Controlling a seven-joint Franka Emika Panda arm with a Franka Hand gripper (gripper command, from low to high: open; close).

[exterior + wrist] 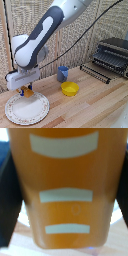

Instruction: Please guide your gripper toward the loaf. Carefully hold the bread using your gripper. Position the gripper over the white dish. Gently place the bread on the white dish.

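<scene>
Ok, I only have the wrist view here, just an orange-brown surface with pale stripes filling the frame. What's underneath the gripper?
Observer: The gripper hangs over the far edge of the white dish, with the bread between its fingers.
Operator: Is the bread touching the dish?
Observer: I cannot tell from the exterior view; it overlaps the rim in the picture.
Operator: Anything close by?
Observer: A yellow bowl stands apart on the exterior view's right, with a blue cup behind it.

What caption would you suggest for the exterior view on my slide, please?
Gripper holds the bread at the far edge of the white dish, beside a yellow bowl.
</scene>
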